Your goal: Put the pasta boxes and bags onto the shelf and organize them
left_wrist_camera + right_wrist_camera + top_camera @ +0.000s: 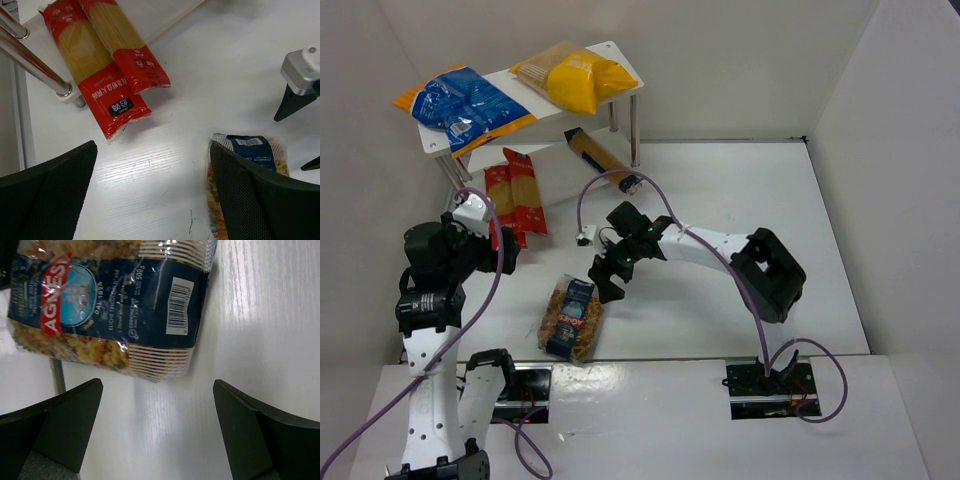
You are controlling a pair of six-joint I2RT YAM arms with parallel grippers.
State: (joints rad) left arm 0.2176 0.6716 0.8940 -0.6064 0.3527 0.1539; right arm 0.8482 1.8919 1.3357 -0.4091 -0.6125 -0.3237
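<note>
The white two-tier shelf [620,88] stands at the back left. A blue-and-orange bag [465,105] and a yellow bag [572,75] lie on its top board. Two red spaghetti packs [515,200] [107,75] lie side by side at its lower level, near ends sticking out. A long slim tan box [600,158] lies at an angle under the top board. The clear pasta bag with dark blue label [570,318] [110,305] [250,150] lies flat on the table. My left gripper [505,250] [155,195] is open and empty between spaghetti and bag. My right gripper [608,280] [157,425] is open, empty, just beyond the bag's far end.
The shelf's metal legs [35,65] stand close to my left gripper. White walls close in the table on the left, back and right. The right arm's fingertips [292,102] show at the right of the left wrist view.
</note>
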